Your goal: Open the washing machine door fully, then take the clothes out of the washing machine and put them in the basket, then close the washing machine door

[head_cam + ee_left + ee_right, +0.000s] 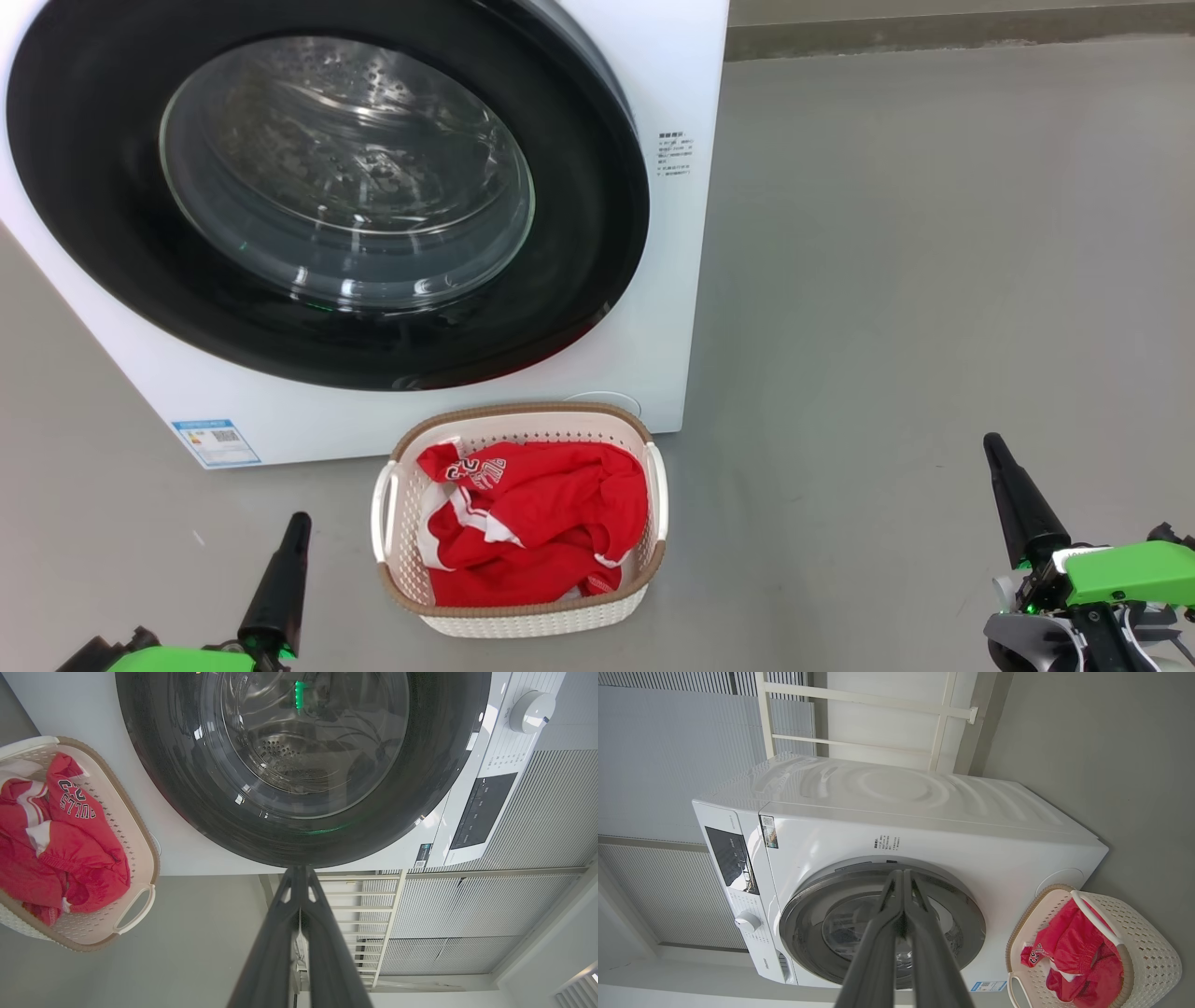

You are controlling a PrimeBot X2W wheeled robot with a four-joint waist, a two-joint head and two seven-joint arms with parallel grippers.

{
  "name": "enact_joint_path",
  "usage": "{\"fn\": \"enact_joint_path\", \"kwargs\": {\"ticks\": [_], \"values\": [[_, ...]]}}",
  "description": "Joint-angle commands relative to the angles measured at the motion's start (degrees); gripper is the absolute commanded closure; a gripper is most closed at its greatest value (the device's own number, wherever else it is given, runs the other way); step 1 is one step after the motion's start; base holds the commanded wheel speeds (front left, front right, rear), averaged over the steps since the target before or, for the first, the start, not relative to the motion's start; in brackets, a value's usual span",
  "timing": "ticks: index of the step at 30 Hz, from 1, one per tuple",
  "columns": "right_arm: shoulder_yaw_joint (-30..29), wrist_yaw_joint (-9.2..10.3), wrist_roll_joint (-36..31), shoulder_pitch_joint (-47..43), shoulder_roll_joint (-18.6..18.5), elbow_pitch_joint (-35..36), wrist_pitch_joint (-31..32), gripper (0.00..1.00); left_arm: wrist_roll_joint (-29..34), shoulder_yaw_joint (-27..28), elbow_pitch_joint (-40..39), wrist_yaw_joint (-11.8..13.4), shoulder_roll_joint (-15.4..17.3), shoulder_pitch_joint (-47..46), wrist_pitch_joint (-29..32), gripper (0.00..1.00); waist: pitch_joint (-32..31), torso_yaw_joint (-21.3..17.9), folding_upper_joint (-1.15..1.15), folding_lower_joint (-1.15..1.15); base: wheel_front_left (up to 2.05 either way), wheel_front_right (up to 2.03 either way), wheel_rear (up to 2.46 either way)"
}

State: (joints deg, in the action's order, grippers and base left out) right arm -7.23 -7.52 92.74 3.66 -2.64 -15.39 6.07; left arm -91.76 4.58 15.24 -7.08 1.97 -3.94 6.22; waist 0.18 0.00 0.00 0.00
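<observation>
The big white boxy front-loading washing machine (677,280) stood on the grey floor (915,280). Its large round door (327,187), with a wide glossy black rim and a bulging clear glass centre, sat closed and flush against the machine's front. Through the glass the studded steel drum (285,751) could be seen. A small blue-and-white label (217,442) was stuck near the lower left corner of the front panel.

The small cream plastic basket (523,412), with perforated sides, a brown woven-look rim and white side handles, rested on the floor just in front of the machine, below the door's lower right. Inside it lay the bright red fabric clothes (551,523) with white trim and white lettering, crumpled in a heap that covered most of the basket's bottom.

The left gripper (298,523) hung to the left of the basket and apart from it. Its two long dark fingers were pressed together with nothing between them. In its wrist view the tips met just below the door's black rim. The right gripper (992,446) was well to the right of the basket, above bare floor. Its fingers were likewise together and held nothing.
</observation>
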Motion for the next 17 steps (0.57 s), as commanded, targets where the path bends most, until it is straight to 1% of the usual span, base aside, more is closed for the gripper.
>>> {"fn": "enact_joint_path", "kwargs": {"ticks": [1, 17], "values": [[0.92, 0.03, -0.41, 2.50, -0.42, 1.37, 0.25, 1.00, -0.41, 1.94, -1.20, -0.41, 0.90, -2.25, 0.26, 1.00, 0.00, 0.00, 0.00, 0.00, 0.00, 0.00, 0.00], [0.85, 0.03, -0.46, 2.51, -0.37, 1.37, 0.30, 1.00, -0.41, 1.94, -1.20, -0.41, 0.90, -2.25, 0.26, 1.00, 0.00, 0.00, 0.00, 0.00, 0.00, 0.00, 0.00]]}}
